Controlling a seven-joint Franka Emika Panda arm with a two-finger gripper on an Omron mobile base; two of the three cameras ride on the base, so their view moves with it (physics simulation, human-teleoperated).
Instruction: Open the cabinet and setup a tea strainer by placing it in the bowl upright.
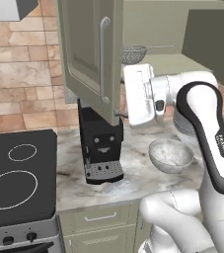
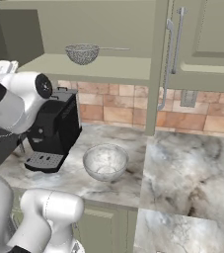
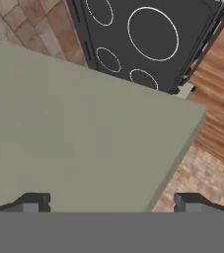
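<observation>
Hand view shows the gripper [image 3: 111, 202] with its jaws spread wide and nothing between them; one dark fingertip [image 3: 33, 201] sits at seven o'clock of the picture and the other at five o'clock. Just past them lies a flat sage-green panel of the cabinet door [image 3: 84, 133], whose straight edge runs from eleven o'clock across to a corner at three o'clock. Beyond that edge lie the black stove top [image 3: 153, 39] with its white rings and a strip of wooden floor [image 3: 217, 108].

From the left base view, the white hand [image 1: 140, 96] is just beside the free edge of the open cabinet door [image 1: 86, 49], at three o'clock of its long silver handle [image 1: 103, 59]. Whether hand and door touch cannot be told. The door hangs swung out above the black coffee machine [image 1: 101, 148].

Inside the cabinet [image 2: 103, 24] the tea strainer [image 2: 82, 53] rests on the shelf about midway between its front and back edges, its thin handle pointing toward three o'clock, with bare shelf on both sides. The bowl [image 2: 105, 162] stands upright on the marble counter [image 2: 182, 168], just beside the coffee machine at its three o'clock and apart from it. At three o'clock of the bowl the counter lies open.
</observation>
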